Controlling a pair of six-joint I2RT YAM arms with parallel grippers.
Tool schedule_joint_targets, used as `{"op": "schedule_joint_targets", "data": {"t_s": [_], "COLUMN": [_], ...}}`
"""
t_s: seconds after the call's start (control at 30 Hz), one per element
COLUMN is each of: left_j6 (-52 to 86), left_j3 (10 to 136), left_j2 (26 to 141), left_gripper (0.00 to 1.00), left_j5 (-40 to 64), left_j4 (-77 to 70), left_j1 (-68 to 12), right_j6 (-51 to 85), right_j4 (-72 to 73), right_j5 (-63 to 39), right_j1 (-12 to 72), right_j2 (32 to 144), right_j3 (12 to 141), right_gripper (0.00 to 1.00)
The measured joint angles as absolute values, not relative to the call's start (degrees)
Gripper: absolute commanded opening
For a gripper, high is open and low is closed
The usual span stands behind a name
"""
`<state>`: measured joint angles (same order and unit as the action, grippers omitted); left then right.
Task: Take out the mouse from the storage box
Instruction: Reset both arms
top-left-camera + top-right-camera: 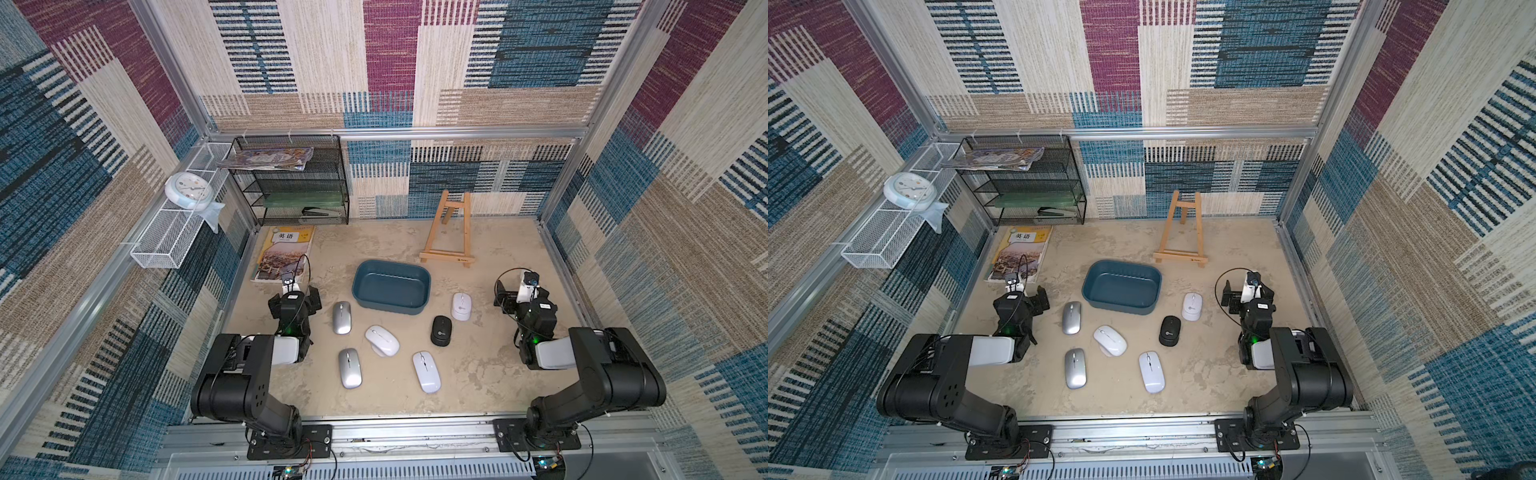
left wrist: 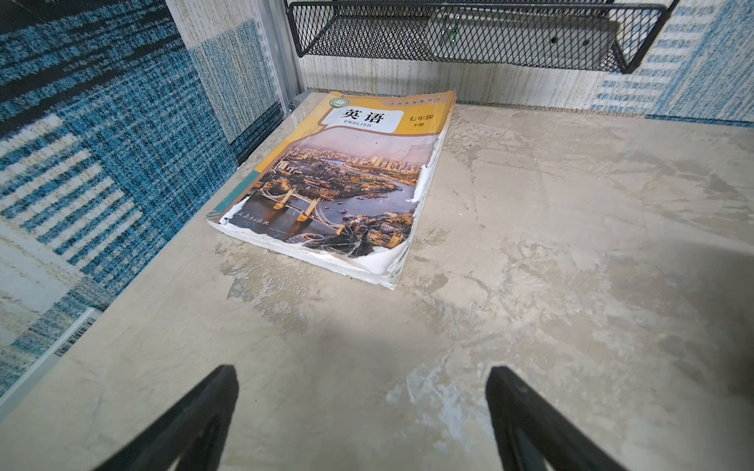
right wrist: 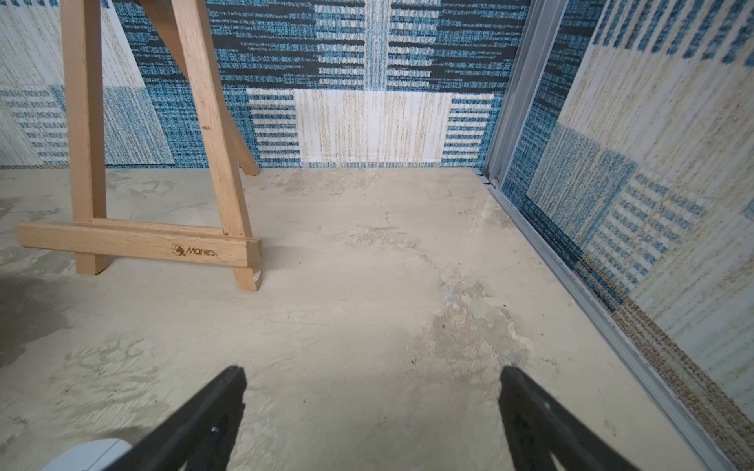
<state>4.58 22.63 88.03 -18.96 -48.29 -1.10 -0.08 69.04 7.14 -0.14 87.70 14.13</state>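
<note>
Your left gripper [image 2: 362,369] hangs over bare table [image 2: 530,244], jaws wide apart, nothing between them; a textbook [image 2: 338,183] lies beyond it. Your right gripper [image 3: 373,369] is also spread and holding nothing, with the wooden easel [image 3: 155,240] standing farther back. The storage box [image 1: 390,289] sits mid-table between the two grippers. The mice lie on the table outside it. A silver mouse [image 1: 341,318] is just beside its near left corner and a white mouse [image 1: 461,306] is by its near right corner. A black mouse [image 1: 441,330] lies close to the white one.

The counter [image 1: 478,374] holds a storage box [image 1: 390,286] in the middle, mice [image 1: 382,340] at six o'clock, a book [image 1: 284,253] at ten, an easel [image 1: 451,232] at one.
</note>
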Motion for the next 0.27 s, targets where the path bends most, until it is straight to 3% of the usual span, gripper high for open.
{"op": "schedule_joint_targets", "data": {"t_s": [0.27], "left_j6": [5.6], "left_j3": [23.2], "left_j2": [88.0], "left_gripper": [0.99], "left_j5": [-15.4], "left_j4": [-47.0], "left_j1": [0.8], "right_j6": [-0.1], "right_j4": [69.0], "right_j5": [6.8], "right_j1": [-0.1], "right_j2": [87.7], "right_j3": [14.1], "right_gripper": [0.99]}}
